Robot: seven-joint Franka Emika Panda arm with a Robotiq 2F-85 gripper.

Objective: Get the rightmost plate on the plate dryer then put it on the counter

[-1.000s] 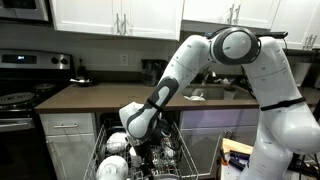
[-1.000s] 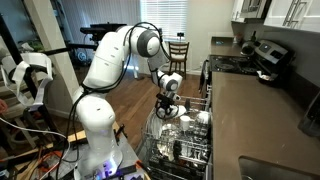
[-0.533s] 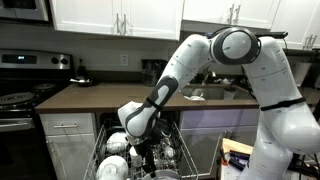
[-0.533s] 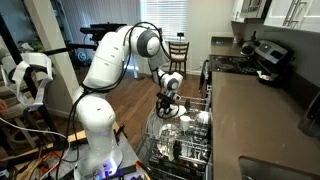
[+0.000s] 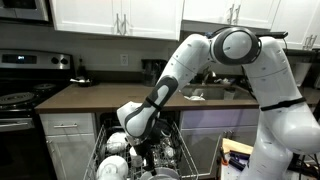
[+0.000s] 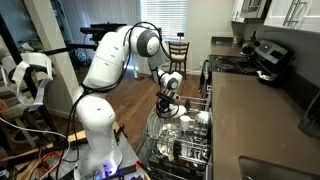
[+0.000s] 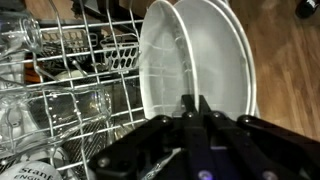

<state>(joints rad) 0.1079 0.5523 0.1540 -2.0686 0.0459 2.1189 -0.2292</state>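
White plate (image 7: 200,55) stands upright in the plate dryer (image 7: 80,60), its rim pinched by the gripper (image 7: 197,108). Grasping looks complete. Next it needs lifting straight clear of the tines, then carrying to the counter (image 5: 100,95).

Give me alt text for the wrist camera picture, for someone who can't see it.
A black gripper is closed on the rim of a white plate standing upright in a wire dish rack. Left of it are glasses; right, wood floor.
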